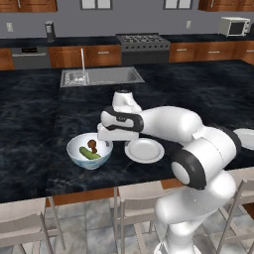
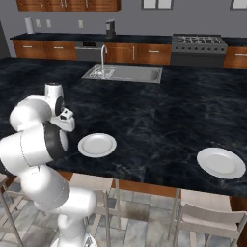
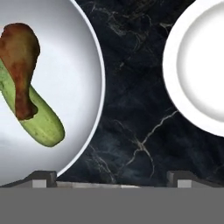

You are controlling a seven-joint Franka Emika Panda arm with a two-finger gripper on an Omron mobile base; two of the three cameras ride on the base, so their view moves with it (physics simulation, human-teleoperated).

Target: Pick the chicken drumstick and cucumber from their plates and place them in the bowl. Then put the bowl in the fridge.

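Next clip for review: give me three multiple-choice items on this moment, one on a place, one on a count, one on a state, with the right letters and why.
1. Where is the chicken drumstick?
A. On a plate
B. In the bowl
C. In the sink

2. How many white plates lie bare on the dark counter in the right base view?
A. One
B. Two
C. Three

3. How do the gripper's jaws stand?
A. Shut on the cucumber
B. Shut on the bowl's rim
C. Open, holding nothing

Key: 1 B, the drumstick lies across the cucumber inside the bowl. 2 B, a near plate and a far plate both lie bare. 3 C, in the hand view the two tips stand wide apart over bare counter.
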